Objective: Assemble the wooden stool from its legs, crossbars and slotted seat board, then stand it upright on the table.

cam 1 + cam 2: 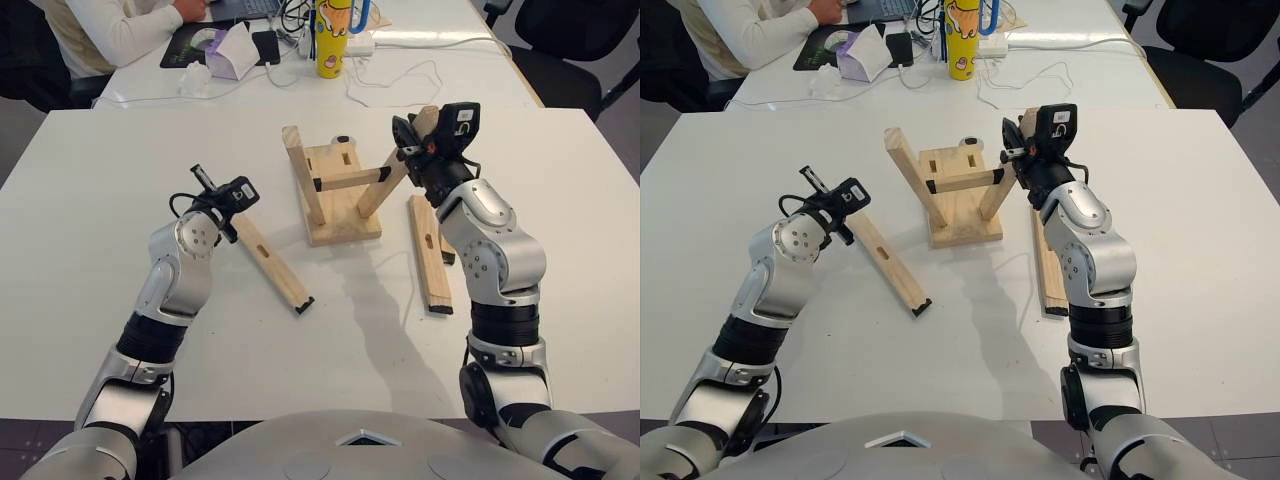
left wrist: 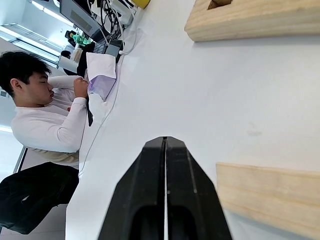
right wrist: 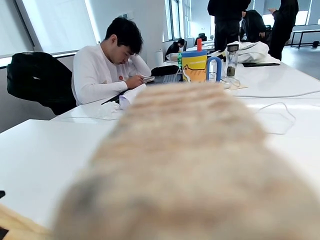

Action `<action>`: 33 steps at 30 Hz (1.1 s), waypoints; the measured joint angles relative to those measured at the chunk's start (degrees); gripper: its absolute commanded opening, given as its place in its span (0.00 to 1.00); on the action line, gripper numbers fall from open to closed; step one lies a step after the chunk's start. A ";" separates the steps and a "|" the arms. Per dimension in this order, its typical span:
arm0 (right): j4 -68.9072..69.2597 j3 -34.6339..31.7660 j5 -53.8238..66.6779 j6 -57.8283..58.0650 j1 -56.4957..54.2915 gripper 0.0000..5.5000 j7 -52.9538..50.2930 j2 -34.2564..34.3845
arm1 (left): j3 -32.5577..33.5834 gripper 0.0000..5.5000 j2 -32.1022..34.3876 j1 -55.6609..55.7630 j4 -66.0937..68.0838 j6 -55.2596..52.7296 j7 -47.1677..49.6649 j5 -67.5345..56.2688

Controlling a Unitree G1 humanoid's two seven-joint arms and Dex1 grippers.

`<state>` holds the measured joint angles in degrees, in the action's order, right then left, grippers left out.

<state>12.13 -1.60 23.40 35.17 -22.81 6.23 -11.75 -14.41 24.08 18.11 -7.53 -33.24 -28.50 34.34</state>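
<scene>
Since the pieces are bare, stiff wood, light and not fragile, they should bear a firm pinch. The joints look like the weak part, so gripping a leg near its free end seems wise.

The seat board [image 1: 340,228] lies flat in the middle of the table [image 1: 100,200]. A left leg [image 1: 385,190] and a right leg [image 1: 303,175] tilt outward from its slots, with a crossbar [image 1: 350,180] between them.

The right gripper [image 1: 415,140], arm stretched forward and wrist raised, appears clamped on the top of the right leg. The left gripper [image 2: 165,145], elbow bent, has its jaws pressed together and hovers just beside a loose leg [image 1: 272,262]. A spare leg [image 1: 428,255] lies to the right of the board.
</scene>
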 measured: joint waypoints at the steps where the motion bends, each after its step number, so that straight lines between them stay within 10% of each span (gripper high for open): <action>1: -0.02 -0.31 0.42 0.00 0.06 0.18 0.09 0.31 | 0.02 0.00 -0.20 0.00 0.00 0.00 0.28 -0.13; 33: 1.11 -5.10 4.97 -2.10 3.18 0.36 -0.36 7.33 | 0.37 0.00 -0.54 0.26 0.38 -0.04 3.63 -1.71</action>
<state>13.24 -6.70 28.37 33.07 -19.63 5.88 -4.42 -14.04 23.53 18.37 -7.16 -33.29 -24.87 32.62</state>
